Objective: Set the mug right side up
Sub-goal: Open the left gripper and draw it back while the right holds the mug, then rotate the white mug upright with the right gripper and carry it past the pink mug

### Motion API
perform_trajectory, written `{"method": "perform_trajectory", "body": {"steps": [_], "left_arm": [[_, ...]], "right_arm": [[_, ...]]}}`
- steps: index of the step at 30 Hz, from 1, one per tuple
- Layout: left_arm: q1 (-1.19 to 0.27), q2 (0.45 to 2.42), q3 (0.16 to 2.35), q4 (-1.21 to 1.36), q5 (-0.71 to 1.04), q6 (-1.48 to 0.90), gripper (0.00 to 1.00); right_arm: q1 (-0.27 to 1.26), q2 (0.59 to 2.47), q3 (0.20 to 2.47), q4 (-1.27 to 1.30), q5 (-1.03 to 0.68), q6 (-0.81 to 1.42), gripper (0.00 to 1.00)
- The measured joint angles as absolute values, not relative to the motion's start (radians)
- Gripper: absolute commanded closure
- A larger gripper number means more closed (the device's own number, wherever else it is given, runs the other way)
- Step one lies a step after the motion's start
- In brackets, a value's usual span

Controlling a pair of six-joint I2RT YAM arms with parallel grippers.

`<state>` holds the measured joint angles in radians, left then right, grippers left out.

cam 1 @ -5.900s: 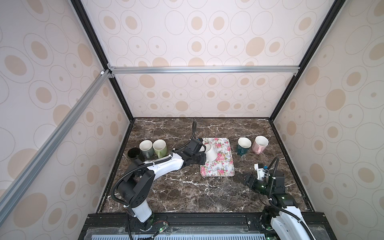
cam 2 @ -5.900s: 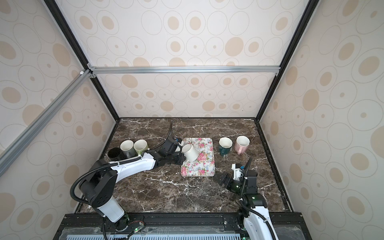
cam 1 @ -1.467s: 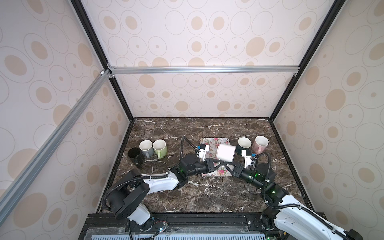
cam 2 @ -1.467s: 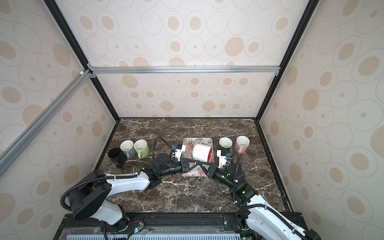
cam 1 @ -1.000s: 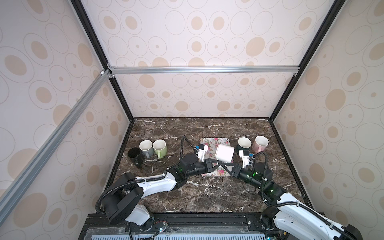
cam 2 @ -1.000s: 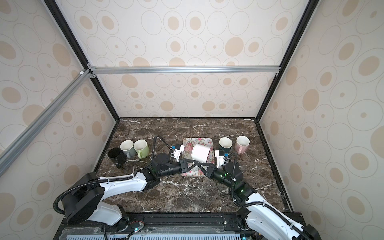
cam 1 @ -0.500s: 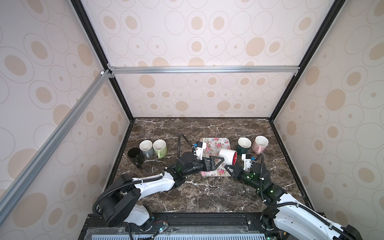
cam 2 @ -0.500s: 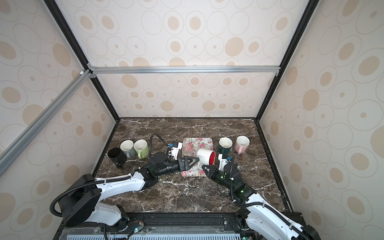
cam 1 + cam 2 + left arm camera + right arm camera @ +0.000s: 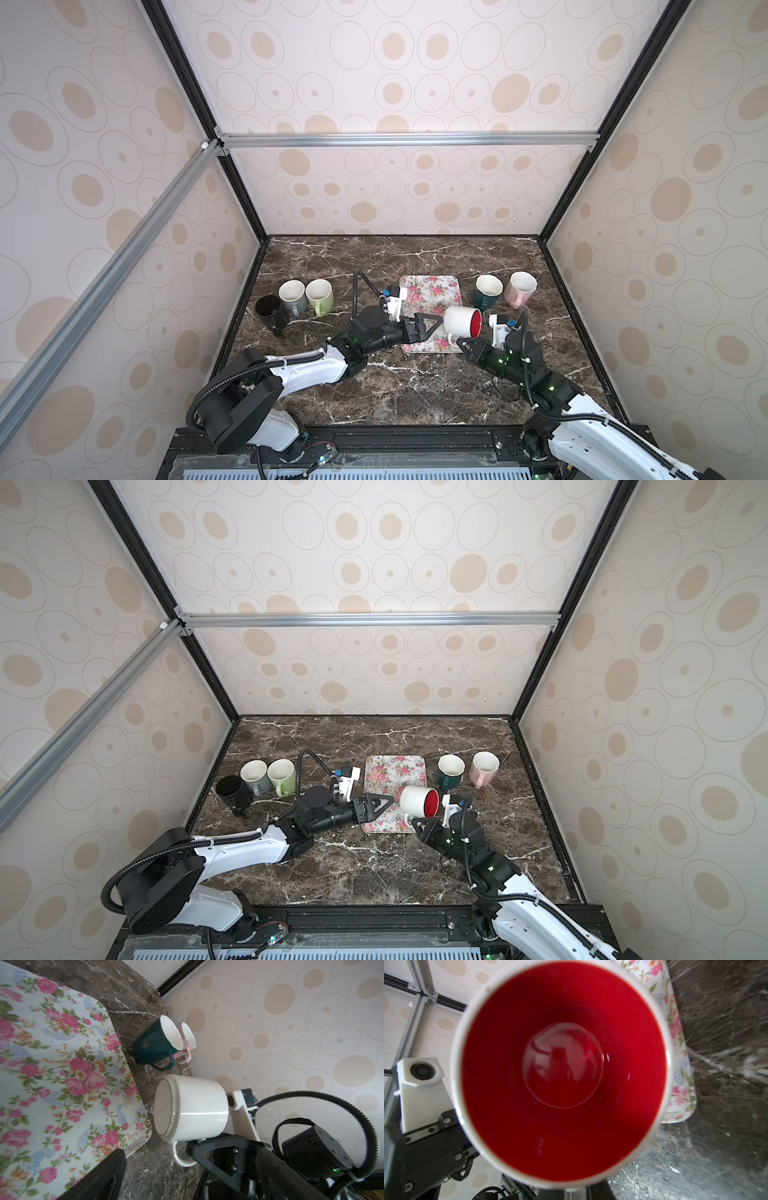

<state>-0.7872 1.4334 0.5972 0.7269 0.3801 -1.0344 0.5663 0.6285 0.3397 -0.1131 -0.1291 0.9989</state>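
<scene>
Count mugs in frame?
6. Left of the tray, in a row: black mug, grey mug, green mug. Right of it: teal mug, pink mug. The right hand holds the white mug sideways by its handle. None appears hidden.

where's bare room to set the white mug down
Bare: back half of the floral tray, and the marble table between it and the back wall. Crowded: black mug, grey mug and green mug left of the tray; teal mug and pink mug right of it.
</scene>
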Motion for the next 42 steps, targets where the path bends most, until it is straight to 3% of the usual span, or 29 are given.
{"method": "perform_trajectory", "body": {"steps": [10,29,42], "left_arm": [[-0.759,1.488,0.615,0.622,0.316,-0.921,0.02],[-0.733,1.656,0.862,0.221,0.085,-0.704,0.02],[-0.733,1.741,0.957,0.090,0.010,-0.627,0.02]], "right_arm": [[0.566,0.554,0.408,-0.273,-0.043,0.909,1.00],[0.566,0.554,0.564,-0.542,0.122,0.796,1.00],[0.563,0.633,0.818,-0.848,0.457,0.654,1.00]]}}
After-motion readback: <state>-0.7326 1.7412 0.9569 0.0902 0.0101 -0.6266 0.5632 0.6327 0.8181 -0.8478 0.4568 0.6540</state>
